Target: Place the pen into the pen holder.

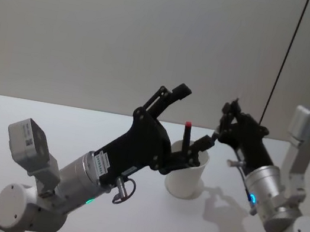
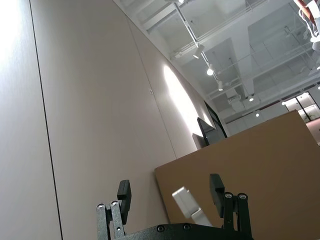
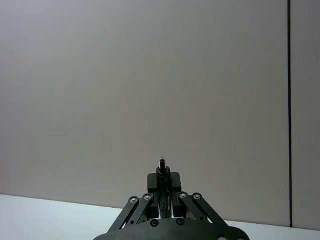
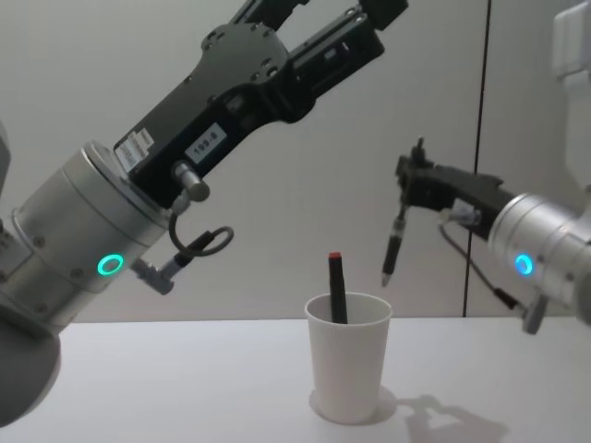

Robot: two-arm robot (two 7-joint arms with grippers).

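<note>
Right end effector [image 4: 406, 189] clamped on a black pen [image 4: 394, 242], long axis near vertical, tip down, hanging above and just right of the pen holder [image 4: 348, 369]. Pen clear of the rolled rim, open air between. Holder stands upright on the white surface [image 4: 185, 388], bare room all round; a red-capped marker [image 4: 336, 288] leans inside. Left end effector [image 2: 170, 197] raised high, pointing up and away, fingers apart, empty.
</note>
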